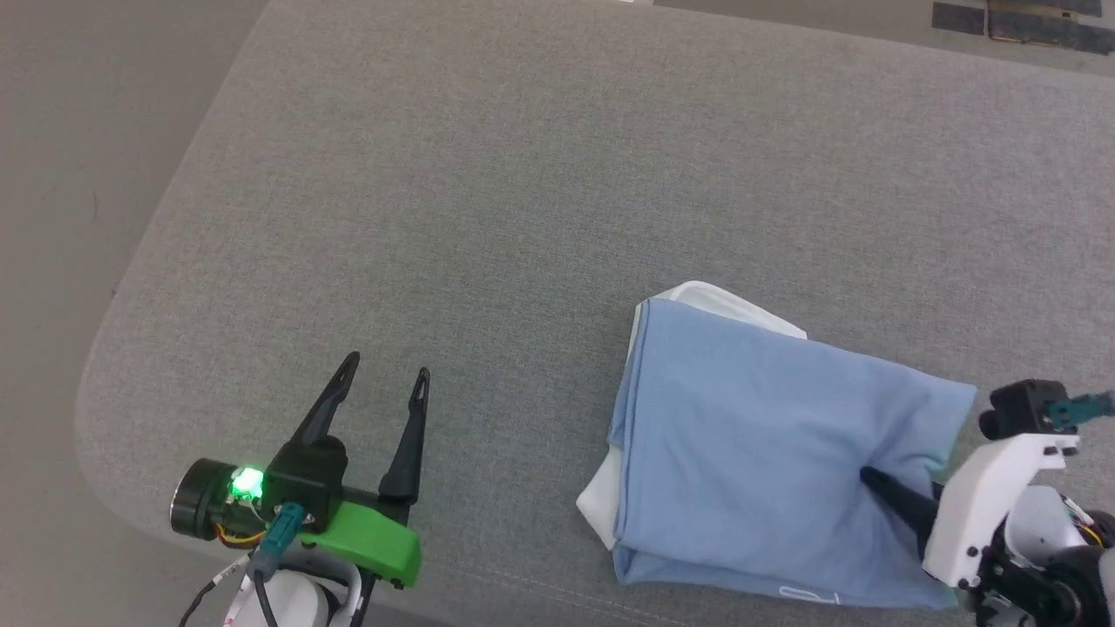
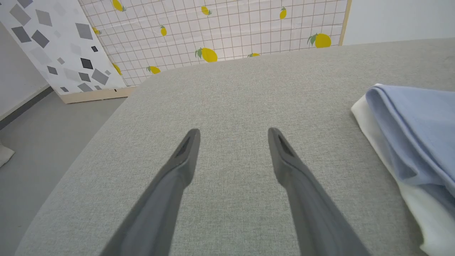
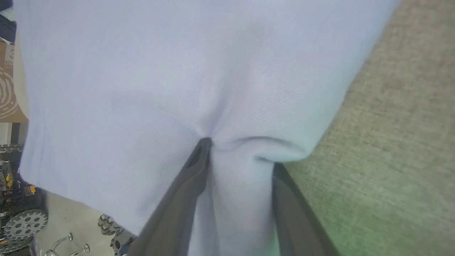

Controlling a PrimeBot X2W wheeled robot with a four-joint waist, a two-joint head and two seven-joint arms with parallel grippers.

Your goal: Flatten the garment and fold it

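Honestly, the biggest worry was the whole bundle. The garment lay folded into a thick packet on the grey padded table, over on my right and close to the near edge. If I hauled on it, the entire stack could've slid or flopped open instead of just the top layer going over.

Next down: my right gripper had its jaws apart. One finger was on top of the blue cloth, the other tucked beneath the hem at the packet's right end, with fabric bunched between them. I couldn't see a firm pinch, so a lift from there might've let the cloth slip out, or caught more layers than I wanted.

My left gripper hung wide open and empty over bare table, well to the left of the shirt. Nothing was pinning that side down, which is exactly why it could drag.

What I couldn't make out: how many layers were in that packet, for one. The sleeves and buttons were folded away inside. My lower right fingertip was buried under cloth. A white layer poked out at the far and left edges, and I couldn't say if it was collar or lining. A tiny white mark at the near edge was too small to read.
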